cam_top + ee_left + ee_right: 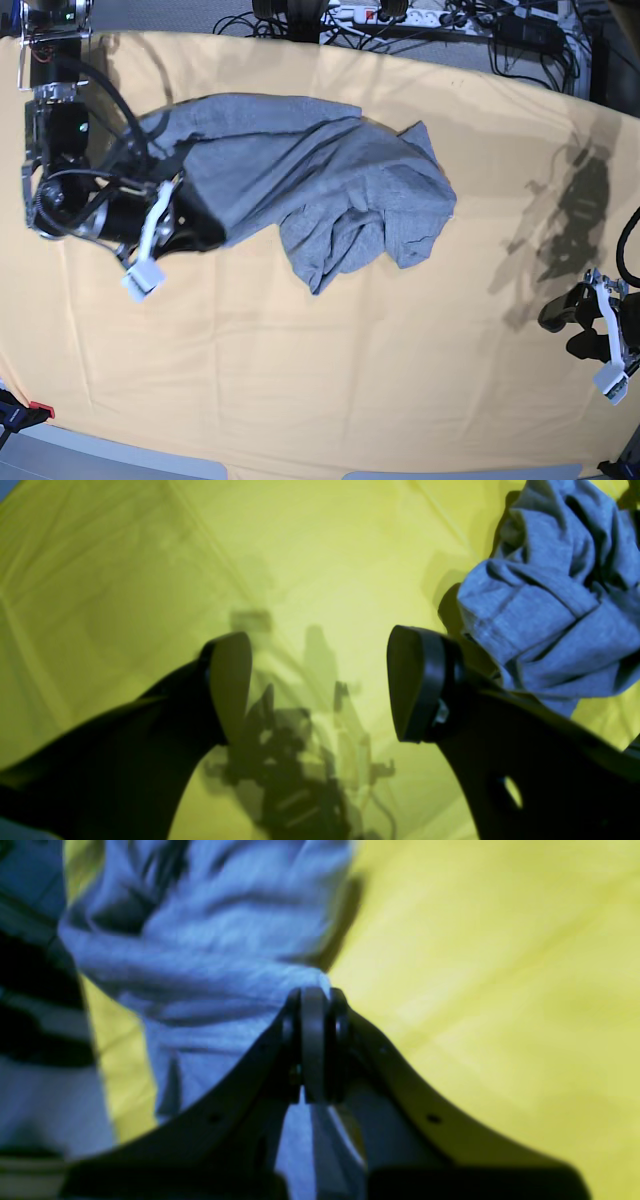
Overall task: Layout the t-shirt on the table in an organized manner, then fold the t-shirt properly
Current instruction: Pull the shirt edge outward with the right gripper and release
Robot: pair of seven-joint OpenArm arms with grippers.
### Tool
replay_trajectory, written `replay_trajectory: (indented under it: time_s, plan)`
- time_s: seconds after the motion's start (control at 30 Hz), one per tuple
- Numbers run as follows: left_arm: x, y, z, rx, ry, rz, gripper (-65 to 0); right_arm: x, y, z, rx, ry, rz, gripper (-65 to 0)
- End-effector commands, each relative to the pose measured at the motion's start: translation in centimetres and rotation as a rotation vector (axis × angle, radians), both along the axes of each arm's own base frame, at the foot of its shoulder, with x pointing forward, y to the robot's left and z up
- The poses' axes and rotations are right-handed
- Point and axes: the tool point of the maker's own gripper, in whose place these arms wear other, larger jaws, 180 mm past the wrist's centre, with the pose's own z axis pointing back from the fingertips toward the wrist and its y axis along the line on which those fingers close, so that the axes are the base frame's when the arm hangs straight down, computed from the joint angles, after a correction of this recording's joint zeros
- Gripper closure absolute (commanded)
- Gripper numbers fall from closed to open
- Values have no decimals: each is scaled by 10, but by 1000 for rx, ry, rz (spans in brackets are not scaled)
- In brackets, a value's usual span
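Yellow table (300, 400), crumpled t-shirt (330, 190), cables (420, 20) behind.

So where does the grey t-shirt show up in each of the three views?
Left wrist: t-shirt bunched at upper right, beside the open left gripper.
Right wrist: upper left and centre, pinched in the shut right gripper.
Base: crumpled at upper centre.
Shared landmark: the yellow table cloth.

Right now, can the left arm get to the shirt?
Probably yes. The left tool is open and holds nothing, and only bare table lies between it and the shirt, though it sits well off to the side.
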Motion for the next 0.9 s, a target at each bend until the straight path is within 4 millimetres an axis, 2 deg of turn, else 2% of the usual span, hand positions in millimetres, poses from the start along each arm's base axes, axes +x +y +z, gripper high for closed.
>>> replay_trajectory:
  time_s: [0.0, 0.07, 0.2, 0.3, 0.43, 0.73, 0.8, 0.87]
  plan:
    - [5, 5, 20, 4, -57, 10, -432, 16, -14, 30, 32, -95, -42, 0]
    - [5, 7, 20, 12, -57, 14, -432, 28, -40, 49, 48, -154, -129, 0]
    - [6, 7, 20, 10, -56, 15, -432, 39, -91, 76, 55, -246, -295, 0]
    - [6, 7, 20, 9, -57, 15, -432, 50, -134, 82, -23, -303, -464, 0]
    - [6, 7, 20, 10, -56, 15, -432, 61, -184, 75, -155, -305, -712, 0]
    - [6, 7, 19, 11, -56, 16, -432, 54, -254, 62, -394, -256, -1041, 0]
    - [6, 7, 19, 11, -56, 16, -432, 50, -262, 58, -417, -231, -1076, 0]
    - [6, 7, 20, 12, -56, 16, -432, 51, -258, 52, -427, -221, -1037, 0]
